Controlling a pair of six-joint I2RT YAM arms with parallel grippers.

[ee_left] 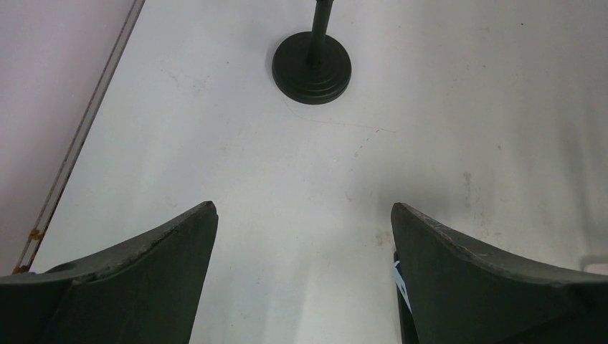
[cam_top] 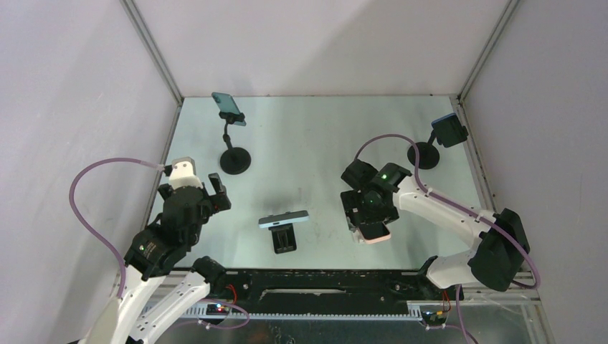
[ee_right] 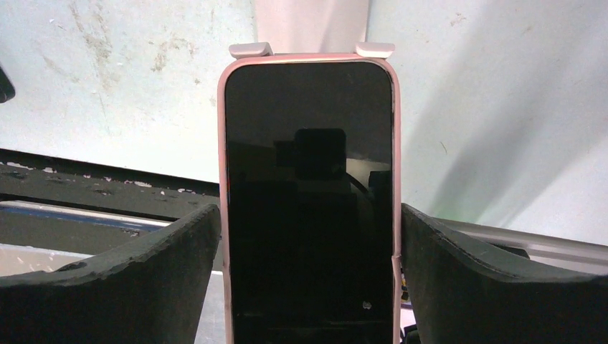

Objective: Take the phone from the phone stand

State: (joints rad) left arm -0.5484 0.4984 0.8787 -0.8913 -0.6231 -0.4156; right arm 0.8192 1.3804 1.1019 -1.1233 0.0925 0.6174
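Phone point(ee_right: 308, 143) in right hand point(ee_right: 310, 218) grip; stand clips point(ee_right: 250, 49) only in wrist view.

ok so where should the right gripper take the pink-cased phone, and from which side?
By its two long edges, mid-length, coming at the screen side, as the right gripper is lined up. The pink-cased phone has bare, parallel long sides; two stand clips hook its far short edge, so avoid that end.

Glossy black screen on pink-cased phone point(ee_right: 308, 201), black stand base point(ee_left: 312, 68), teal phone point(cam_top: 229, 107), pale green table point(cam_top: 315, 143)
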